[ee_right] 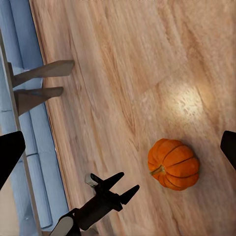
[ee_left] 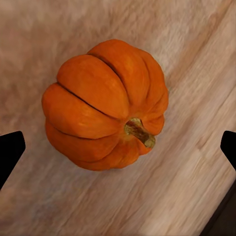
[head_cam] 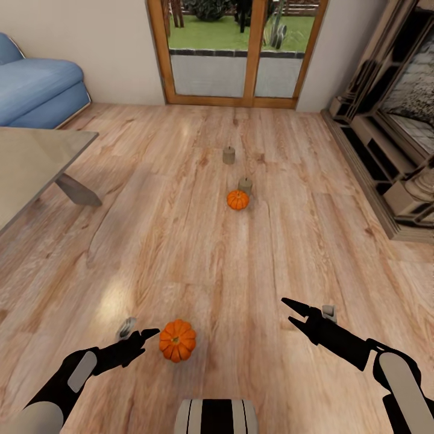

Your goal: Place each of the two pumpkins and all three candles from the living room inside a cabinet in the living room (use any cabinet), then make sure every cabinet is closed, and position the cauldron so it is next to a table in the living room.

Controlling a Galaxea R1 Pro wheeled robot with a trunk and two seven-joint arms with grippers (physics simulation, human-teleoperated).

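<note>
The left gripper (head_cam: pixel 146 332) stands wide open and empty, its fingers just beside the larger pumpkin (head_cam: pixel 177 340) on the wood floor (head_cam: pixel 181 253). The right gripper (head_cam: pixel 291 311) is open too, holding nothing, well apart. Farther off sit the smaller pumpkin (head_cam: pixel 238 199) and two candles (head_cam: pixel 229 155).

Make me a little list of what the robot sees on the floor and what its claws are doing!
near pumpkin: near pumpkin on the wood floor, right in front of the robot
far pumpkin: far pumpkin farther off, just in front of a candle
candles: near candle, far candle, both upright
left claw: left claw open, beside the near pumpkin, not touching
right claw: right claw open, holding nothing
table: table at the left
</note>
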